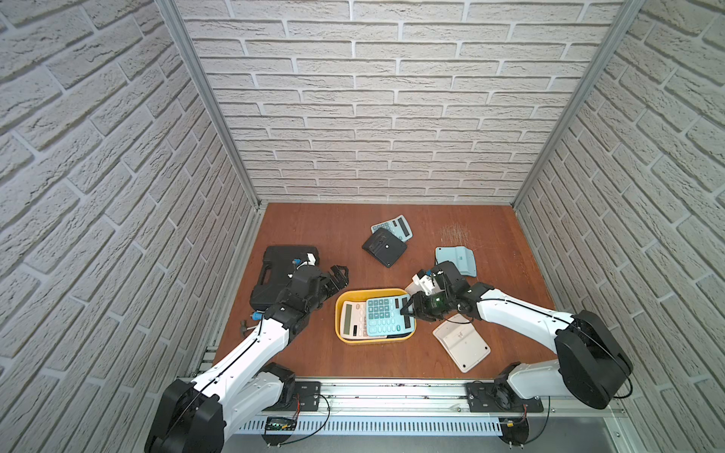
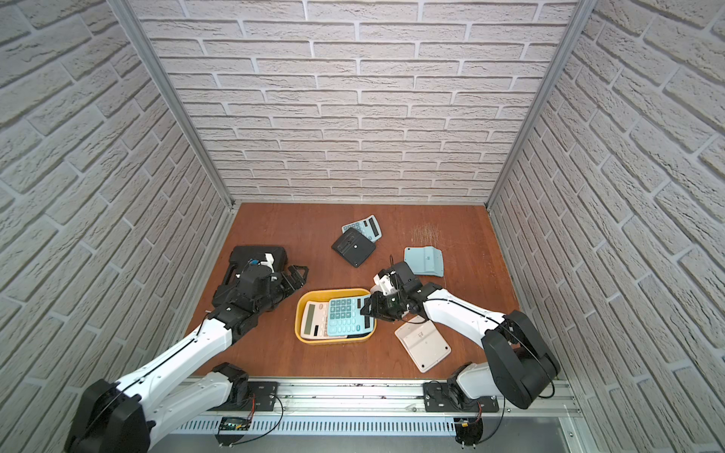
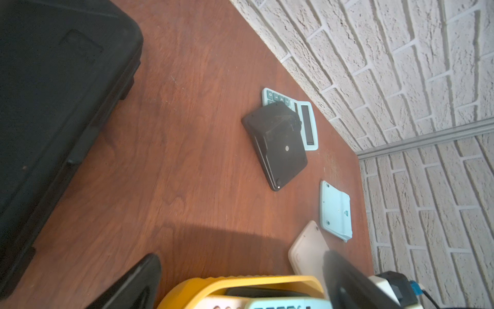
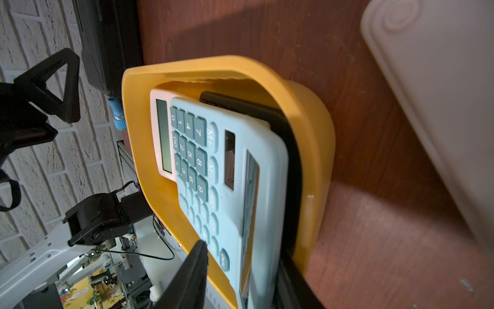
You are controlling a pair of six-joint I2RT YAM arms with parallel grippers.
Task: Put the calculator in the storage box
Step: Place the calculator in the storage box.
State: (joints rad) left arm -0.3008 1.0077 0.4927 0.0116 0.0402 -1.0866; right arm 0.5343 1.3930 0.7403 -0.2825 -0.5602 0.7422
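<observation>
Right fingers (image 1: pixel 407 310) stand partly open astride the display end of the calculator (image 1: pixel 386 315). One is over the key face with a sliver of gap showing in the wrist view. The other is under the casing, where I cannot tell whether it touches, so I judge nothing is pinched. Left fingers (image 1: pixel 339 275) are spread wide and empty, just off the 10 o'clock corner of the storage box (image 1: pixel 372 340). The calculator lies inside the box, in its 3 o'clock half, face up, stacked aslant on a white calculator (image 1: pixel 349 319) and a black calculator (image 4: pixel 240 104), with its display end close against the 3 o'clock rim. My worry is the lower finger between casing and rim: pulling back toward 3 o'clock could hook the edge and drag the calculator over the rim, or shove the light-looking box across the worktop (image 1: pixel 314 235). The slanted stack could also let it slide. It is pale blue, with darker teal keys, a dark display and a small solar strip.
</observation>
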